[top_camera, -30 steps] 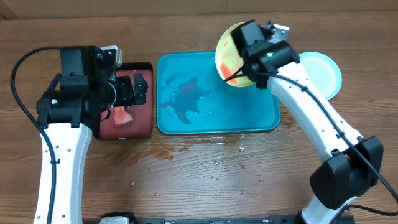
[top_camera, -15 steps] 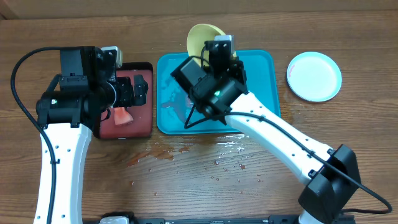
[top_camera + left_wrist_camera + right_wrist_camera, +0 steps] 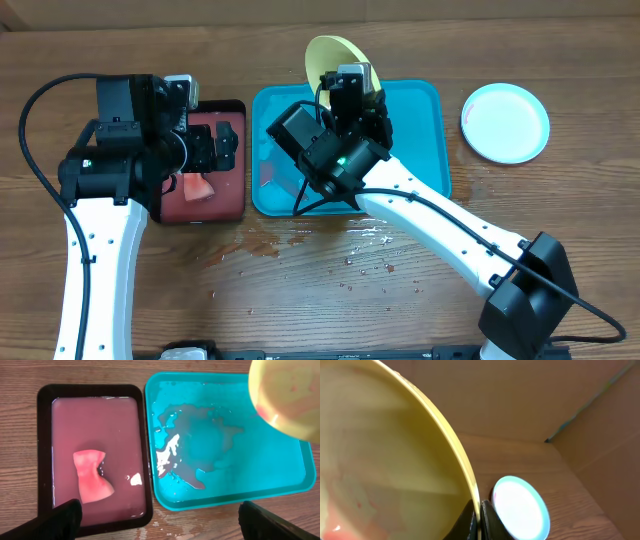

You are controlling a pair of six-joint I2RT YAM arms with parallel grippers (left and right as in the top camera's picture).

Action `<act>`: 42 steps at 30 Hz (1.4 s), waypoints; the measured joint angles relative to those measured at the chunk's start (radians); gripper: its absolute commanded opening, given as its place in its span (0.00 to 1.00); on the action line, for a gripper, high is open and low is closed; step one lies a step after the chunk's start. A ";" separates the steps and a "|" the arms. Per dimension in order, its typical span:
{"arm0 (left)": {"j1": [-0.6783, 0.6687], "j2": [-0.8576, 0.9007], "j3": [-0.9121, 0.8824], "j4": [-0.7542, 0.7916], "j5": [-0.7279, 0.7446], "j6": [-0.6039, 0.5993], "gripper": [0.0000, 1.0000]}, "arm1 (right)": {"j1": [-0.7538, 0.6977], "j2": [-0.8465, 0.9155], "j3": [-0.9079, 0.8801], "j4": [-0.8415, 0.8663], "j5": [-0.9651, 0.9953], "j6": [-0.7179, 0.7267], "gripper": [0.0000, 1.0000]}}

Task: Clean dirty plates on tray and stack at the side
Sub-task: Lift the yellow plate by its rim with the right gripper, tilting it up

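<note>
My right gripper (image 3: 347, 82) (image 3: 479, 516) is shut on the rim of the yellow-green plate (image 3: 335, 58) (image 3: 395, 460). It holds the plate tilted on edge above the back middle of the turquoise tray (image 3: 425, 160) (image 3: 280, 477). Red sauce smears show on the plate's face (image 3: 285, 395). The tray holds only a puddle of water. A light blue plate (image 3: 505, 122) (image 3: 520, 507) lies flat on the bare wood to the right of the tray. Above the black-rimmed tray hangs my left gripper (image 3: 222, 145) (image 3: 159, 516), open and with nothing in it.
The black-rimmed tray (image 3: 240, 190) (image 3: 145, 460) left of the turquoise one holds reddish water and a pink sponge (image 3: 195, 188) (image 3: 92, 477). Water drops and reddish streaks (image 3: 300, 240) wet the wood in front of both trays. A cardboard wall (image 3: 530, 395) stands behind the table.
My right arm has swung the yellow-green plate left, from the tray's back right corner to its back middle. The left arm has not moved.
</note>
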 measured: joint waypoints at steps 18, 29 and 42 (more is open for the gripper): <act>0.000 0.000 0.000 -0.002 0.000 0.000 1.00 | 0.006 0.002 -0.049 0.039 0.027 -0.106 0.04; 0.000 0.000 0.000 -0.007 0.000 0.000 1.00 | -0.009 0.011 -0.058 0.109 0.009 -0.191 0.04; 0.000 0.000 0.000 -0.013 0.000 0.000 1.00 | -0.024 0.012 -0.065 -0.005 -0.238 -0.119 0.04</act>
